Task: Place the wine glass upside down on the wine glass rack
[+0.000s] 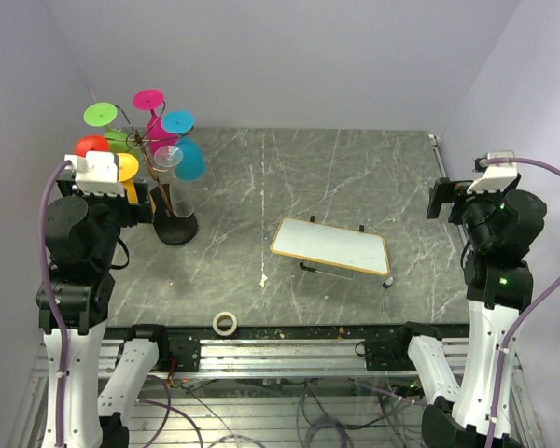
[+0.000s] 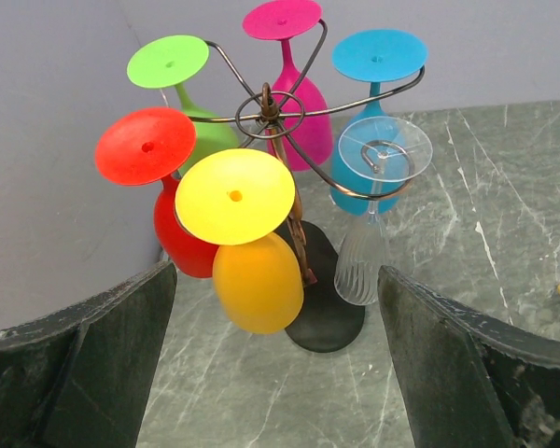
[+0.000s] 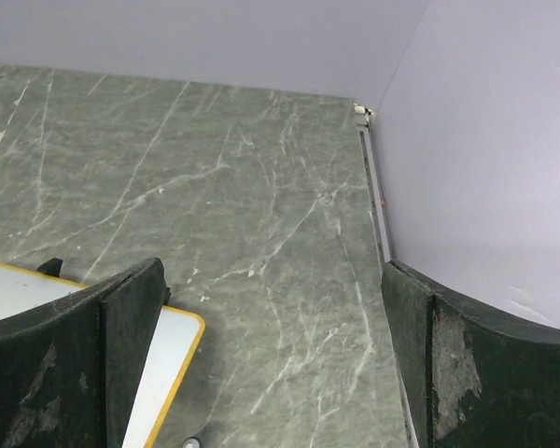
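Observation:
The wine glass rack (image 1: 155, 142), a dark wire stand on a black oval base (image 2: 333, 322), stands at the back left of the table. A clear ribbed wine glass (image 2: 362, 263) hangs upside down from one scroll arm, foot up, and it shows faintly in the top view (image 1: 173, 163). Several coloured glasses hang upside down around it: red (image 2: 146, 146), yellow (image 2: 257, 280), green, pink and blue. My left gripper (image 2: 275, 271) is open and empty, just short of the rack and touching none of the glasses. My right gripper (image 3: 271, 266) hangs open and empty at the far right (image 1: 439, 198).
A white board with a yellow rim (image 1: 331, 247) on a low black frame lies mid-table, its corner in the right wrist view (image 3: 163, 350). A tape roll (image 1: 225, 323) sits near the front edge. Walls close in the left, back and right sides.

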Controlling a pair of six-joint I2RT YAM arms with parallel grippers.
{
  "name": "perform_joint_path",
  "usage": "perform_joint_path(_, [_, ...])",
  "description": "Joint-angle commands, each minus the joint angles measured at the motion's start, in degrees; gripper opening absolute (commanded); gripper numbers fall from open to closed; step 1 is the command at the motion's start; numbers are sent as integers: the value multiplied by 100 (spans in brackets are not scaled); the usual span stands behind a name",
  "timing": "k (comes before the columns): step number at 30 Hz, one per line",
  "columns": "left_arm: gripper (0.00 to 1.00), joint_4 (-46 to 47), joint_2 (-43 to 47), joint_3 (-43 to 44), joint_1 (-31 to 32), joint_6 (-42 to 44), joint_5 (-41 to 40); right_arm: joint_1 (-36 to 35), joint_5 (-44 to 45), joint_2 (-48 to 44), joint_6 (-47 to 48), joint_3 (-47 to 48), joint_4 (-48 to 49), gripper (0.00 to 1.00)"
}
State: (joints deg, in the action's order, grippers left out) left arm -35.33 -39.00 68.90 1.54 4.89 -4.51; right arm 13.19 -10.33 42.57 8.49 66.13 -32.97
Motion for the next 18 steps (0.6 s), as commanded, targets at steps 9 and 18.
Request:
perform_joint_path(9, [99, 264, 163, -260, -66, -32, 102, 76, -230, -29, -136, -135, 36, 100])
perform_joint_path(18, [99, 186, 242, -295, -66, 4, 180, 104, -324, -71, -128, -162, -25, 100])
